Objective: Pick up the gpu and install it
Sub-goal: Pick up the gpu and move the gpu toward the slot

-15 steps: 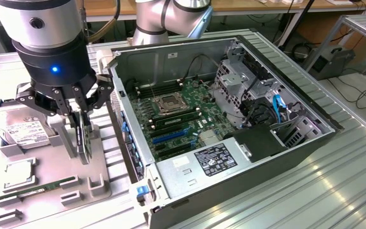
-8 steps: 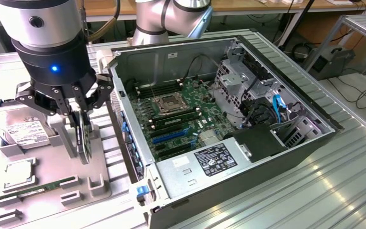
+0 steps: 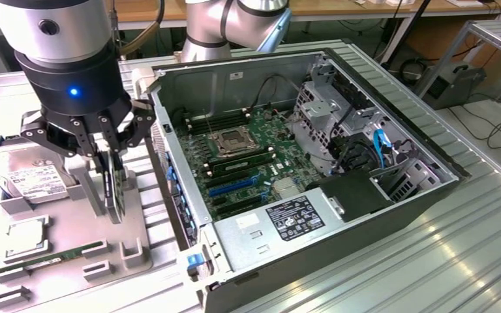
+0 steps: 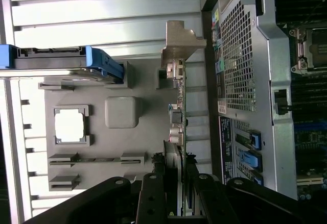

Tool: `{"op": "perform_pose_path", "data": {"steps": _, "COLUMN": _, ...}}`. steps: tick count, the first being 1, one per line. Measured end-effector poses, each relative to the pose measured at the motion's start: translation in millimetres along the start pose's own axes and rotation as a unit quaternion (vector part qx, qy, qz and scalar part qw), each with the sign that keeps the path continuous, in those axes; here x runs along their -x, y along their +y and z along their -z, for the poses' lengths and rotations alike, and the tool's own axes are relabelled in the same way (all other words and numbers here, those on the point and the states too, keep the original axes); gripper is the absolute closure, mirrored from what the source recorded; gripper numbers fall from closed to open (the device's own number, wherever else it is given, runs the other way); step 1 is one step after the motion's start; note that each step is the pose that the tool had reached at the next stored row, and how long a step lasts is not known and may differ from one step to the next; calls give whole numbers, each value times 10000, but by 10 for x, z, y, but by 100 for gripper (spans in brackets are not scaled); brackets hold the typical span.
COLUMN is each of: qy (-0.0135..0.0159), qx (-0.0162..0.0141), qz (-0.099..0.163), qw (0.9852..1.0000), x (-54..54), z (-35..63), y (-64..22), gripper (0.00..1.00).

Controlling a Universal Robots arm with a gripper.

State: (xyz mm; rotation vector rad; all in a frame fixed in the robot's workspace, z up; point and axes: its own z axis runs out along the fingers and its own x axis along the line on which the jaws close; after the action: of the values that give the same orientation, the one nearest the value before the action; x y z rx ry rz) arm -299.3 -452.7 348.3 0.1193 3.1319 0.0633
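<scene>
The gpu (image 3: 117,195) hangs on edge in my gripper above the grey holder tray (image 3: 146,228), to the exterior view's left of the open computer case (image 3: 381,195). My gripper (image 3: 109,171) comes down from above, and its fingers press on both faces of the card's upper part. In the wrist view the gpu (image 4: 180,99) is seen edge-on, with its silver bracket (image 4: 180,45) at the far end. There my gripper (image 4: 176,178) clamps the card's near end. The card's lower edge is clear above the holder. The motherboard's blue slots (image 3: 233,187) lie bare inside the case.
On the tray lie a hard drive (image 3: 34,179) in a blue frame (image 4: 102,63), a CPU (image 3: 26,231) and a green RAM stick (image 3: 50,257). The case's perforated rear wall (image 4: 237,55) stands close beside the card. Ribbed metal table (image 3: 425,261) surrounds everything.
</scene>
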Motion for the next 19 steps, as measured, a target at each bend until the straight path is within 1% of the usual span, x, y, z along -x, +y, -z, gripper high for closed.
{"op": "perform_pose_path", "data": {"steps": 19, "qy": 0, "qx": 0, "qz": 0, "qw": 10000, "x": 0, "z": 43, "y": 2, "gripper": 74}}
